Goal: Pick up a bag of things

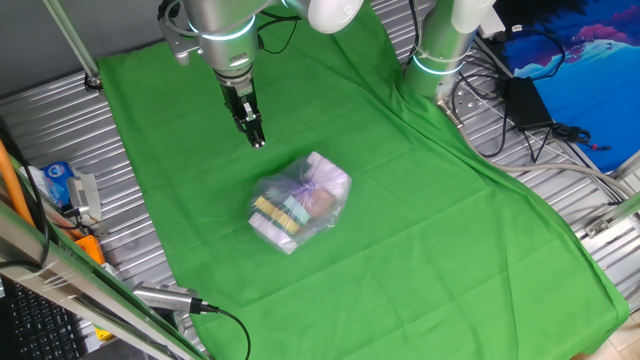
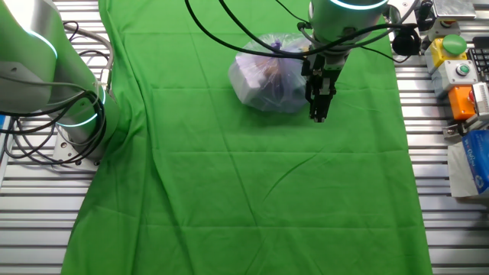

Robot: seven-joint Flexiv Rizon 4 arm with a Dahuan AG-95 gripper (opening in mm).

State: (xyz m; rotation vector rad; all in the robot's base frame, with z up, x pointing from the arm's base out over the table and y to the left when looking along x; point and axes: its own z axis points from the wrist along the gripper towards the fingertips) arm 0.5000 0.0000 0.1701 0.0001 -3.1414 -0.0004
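Bag of things [image 1: 300,204] lies on the green cloth [image 1: 420,250] near the middle of the counter [image 1: 50,120], gathered purple-tinged top [image 1: 322,175] pointing away from the yellow and teal items showing through the plastic; nothing is touching it. End effector [image 1: 257,136] hangs above the cloth just beside the bag, empty, though whether the fingers are open or closed I cannot tell at this size. Risk, as judged: thin crinkly film may slip or pinch off without the contents if gripped low; a descent from this offset would miss the gathered top or snag the cloth.
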